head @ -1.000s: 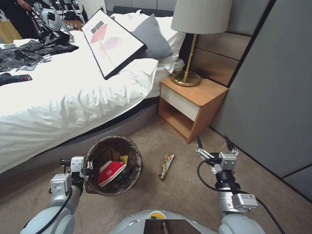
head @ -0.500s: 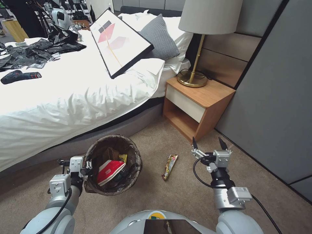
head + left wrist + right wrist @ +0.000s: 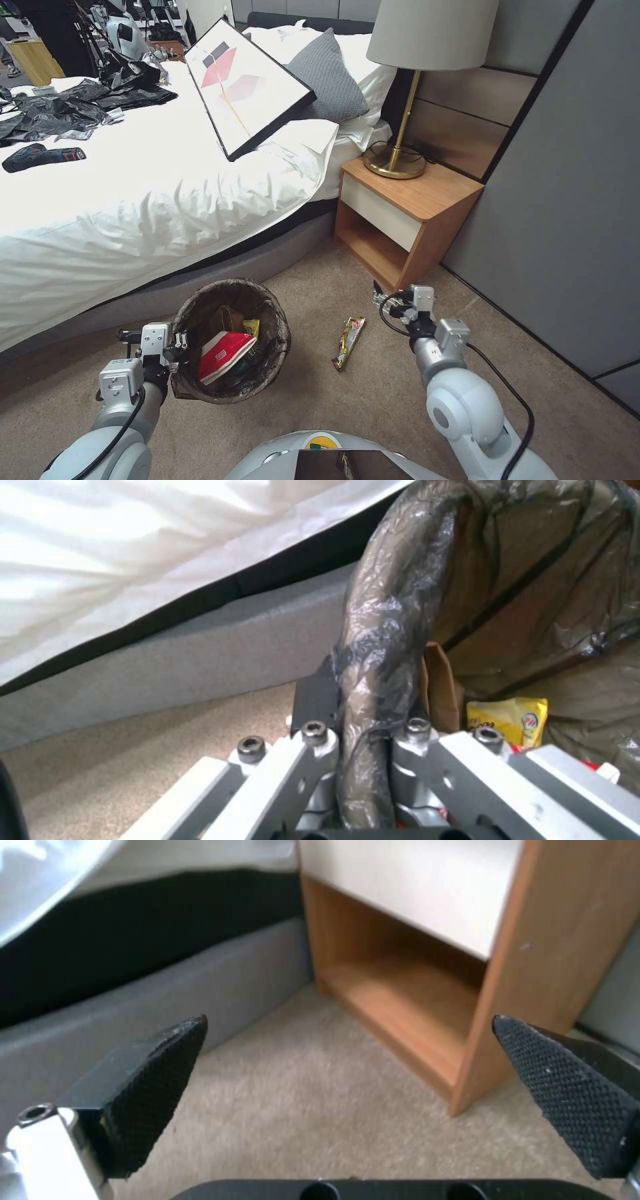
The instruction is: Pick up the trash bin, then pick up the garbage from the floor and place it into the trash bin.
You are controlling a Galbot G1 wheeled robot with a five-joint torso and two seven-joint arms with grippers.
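Observation:
The trash bin (image 3: 267,300), lined with a dark bag, hangs just off the floor (image 3: 373,407) beside the bed. My left gripper (image 3: 177,345) is shut on its near rim; the left wrist view shows that rim (image 3: 383,630) clamped between the fingers. Inside lie a red-and-white cup (image 3: 225,352), a yellow wrapper (image 3: 510,720) and a brown paper bag (image 3: 440,685). One piece of garbage, a gold wrapper (image 3: 348,342), lies on the carpet right of the bin. My right gripper (image 3: 385,301) is open, low over the carpet beyond the wrapper; its pads (image 3: 157,1085) stand wide apart with nothing between them.
A wooden nightstand (image 3: 427,200) with a brass lamp (image 3: 395,160) stands just past the right gripper. The bed (image 3: 133,200) runs along the left behind the bin, a grey wall panel (image 3: 567,200) on the right. Open carpet lies around the wrapper.
The camera shifted slightly at first. Then my right arm swung forward and down, turning the open gripper partly to the left, nearer the nightstand's foot. The left gripper and bin held still.

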